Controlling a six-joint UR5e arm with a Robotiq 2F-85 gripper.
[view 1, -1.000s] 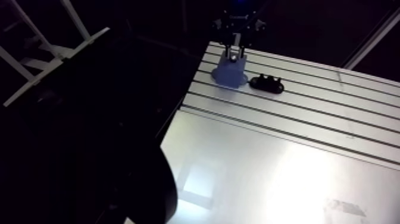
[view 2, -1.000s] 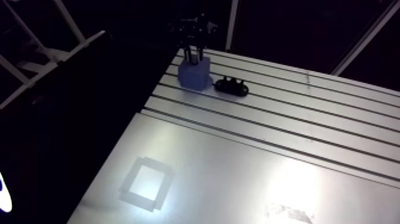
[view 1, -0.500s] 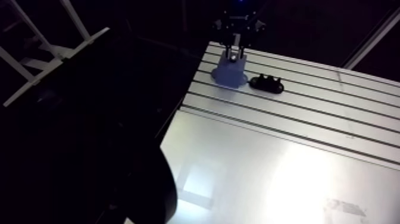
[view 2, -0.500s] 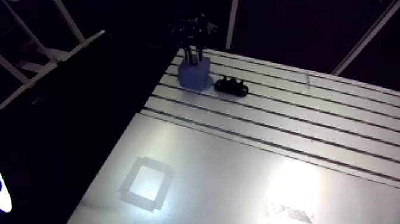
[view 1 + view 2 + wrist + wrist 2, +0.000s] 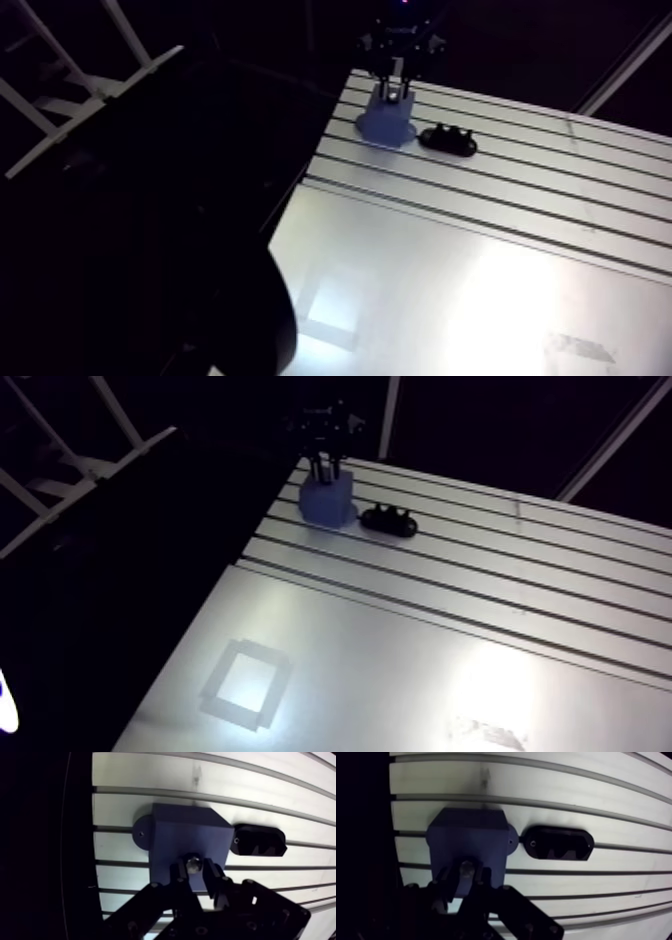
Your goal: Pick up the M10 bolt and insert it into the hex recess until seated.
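Gripping the M10 bolt (image 5: pixel 192 862) between my two fingers (image 5: pixel 178 877), I had my gripper (image 5: pixel 193 869) closed on it directly over the blue block (image 5: pixel 180 837), with only the bolt's round metallic end showing between my fingertips. In the arm view the block stood near the far corner of the slotted table (image 5: pixel 520 200); my wrist came down on it from twelve o'clock, and a black holder (image 5: pixel 447 140) lay just beside it at about four o'clock. Counting the way ahead of my fingers as twelve in the wrist view, that holder sat at about two o'clock from the bolt, apart from it. I could not see the hex recess, since the bolt and my fingertips covered that part of the block's top face, and I could not tell how far down the bolt sat. I judged the pick-up done and the insertion in hand, with seating not yet confirmed. The next move, as I saw it, called for a straight push down along the bolt's axis with the hex flats lined up to the recess, perhaps a slight twist if it bound. Only then would I open my fingers and lift clear without dragging the bolt sideways.
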